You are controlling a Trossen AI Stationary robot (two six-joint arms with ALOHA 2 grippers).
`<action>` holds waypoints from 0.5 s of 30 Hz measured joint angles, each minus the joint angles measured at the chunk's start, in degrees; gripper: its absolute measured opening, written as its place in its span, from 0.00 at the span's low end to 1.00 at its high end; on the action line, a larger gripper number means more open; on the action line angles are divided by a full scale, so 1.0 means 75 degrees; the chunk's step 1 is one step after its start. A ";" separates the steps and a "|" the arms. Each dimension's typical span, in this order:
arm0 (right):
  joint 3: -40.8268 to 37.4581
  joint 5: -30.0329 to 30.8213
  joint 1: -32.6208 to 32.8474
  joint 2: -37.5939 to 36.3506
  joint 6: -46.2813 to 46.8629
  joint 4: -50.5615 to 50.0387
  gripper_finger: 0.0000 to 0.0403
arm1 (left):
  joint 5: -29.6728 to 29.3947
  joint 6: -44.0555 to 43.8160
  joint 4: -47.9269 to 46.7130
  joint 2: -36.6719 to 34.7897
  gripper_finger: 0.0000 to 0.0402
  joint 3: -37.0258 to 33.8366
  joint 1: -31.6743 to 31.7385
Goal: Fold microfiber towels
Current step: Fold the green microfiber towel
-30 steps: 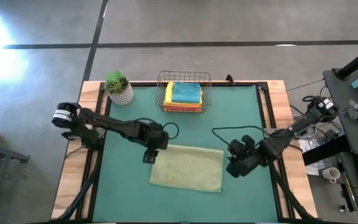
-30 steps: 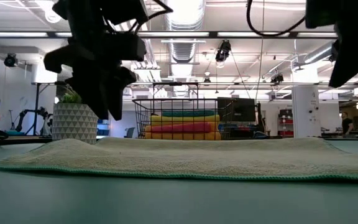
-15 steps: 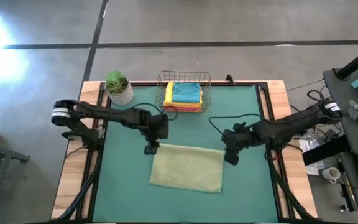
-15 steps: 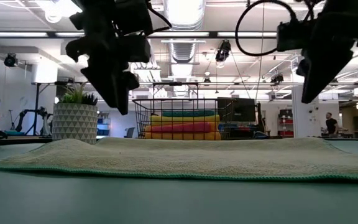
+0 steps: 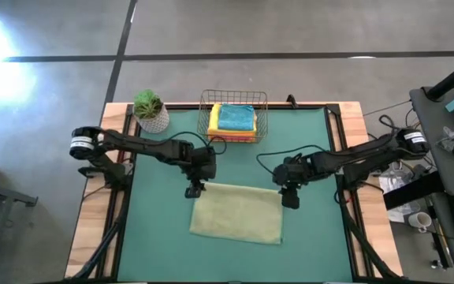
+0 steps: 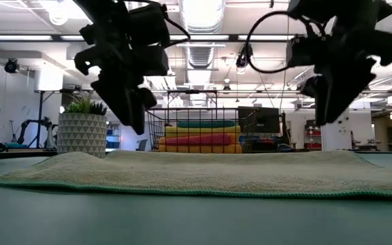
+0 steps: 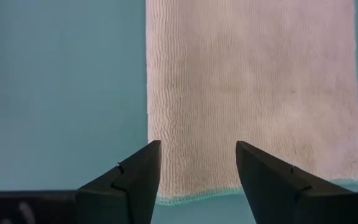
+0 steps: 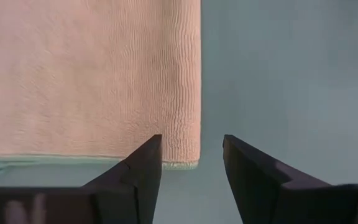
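Green mat (image 5: 156, 237): both spread tools have moved over the sage towel's (image 5: 239, 213) far corners.

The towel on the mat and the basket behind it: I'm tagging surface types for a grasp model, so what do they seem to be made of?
The pale sage towel looks like soft matte microfiber: the left wrist view shows fine ribbed pile and a stitched teal hem. The basket looks like thin metal wire, an open grid, probably coated; its finish is hard to tell. The mat looks smooth, matte green, possibly rubber or felt.
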 joint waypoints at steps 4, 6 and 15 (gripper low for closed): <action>0.0000 -0.0006 0.0000 0.0568 -0.0119 0.0055 0.43 | 0.0001 -0.0006 0.0147 0.0202 0.48 -0.0006 0.0002; 0.0000 -0.0006 0.0000 0.0844 -0.0149 0.0151 0.44 | 0.0000 -0.0010 0.0119 0.0371 0.48 -0.0012 0.0016; 0.0000 -0.0468 0.0000 0.1550 -0.0126 0.0417 0.44 | -0.0006 -0.0012 0.0154 0.0988 0.48 -0.0009 0.0069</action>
